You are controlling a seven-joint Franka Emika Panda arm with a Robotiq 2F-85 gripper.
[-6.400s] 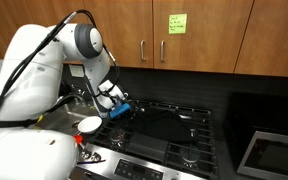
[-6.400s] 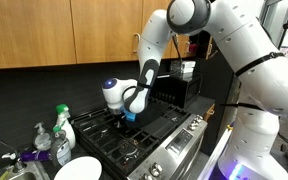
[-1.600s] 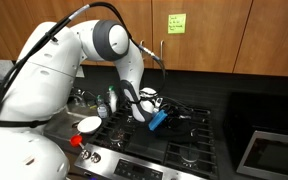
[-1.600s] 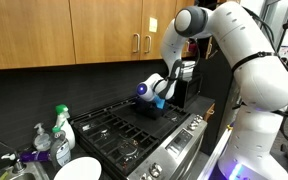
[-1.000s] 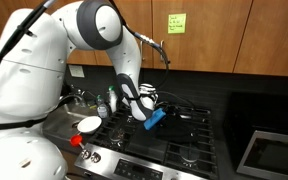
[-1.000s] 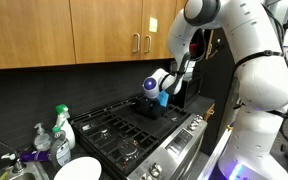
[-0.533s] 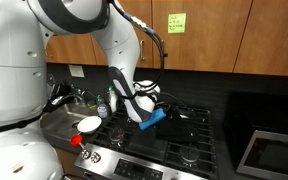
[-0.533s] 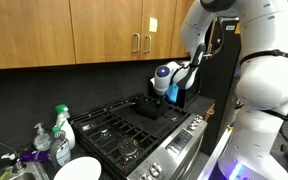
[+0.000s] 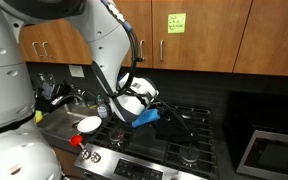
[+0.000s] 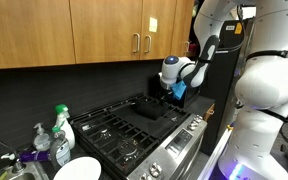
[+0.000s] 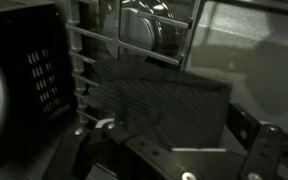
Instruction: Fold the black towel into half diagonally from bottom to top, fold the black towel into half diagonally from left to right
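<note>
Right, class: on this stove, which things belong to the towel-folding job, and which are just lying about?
Part of the job:
- black towel, lying on the stove grates
- end effector, raised above the stove

Just lying about:
- bottle with a green top
- white dish
- yellow sticky note on a cupboard door
</note>
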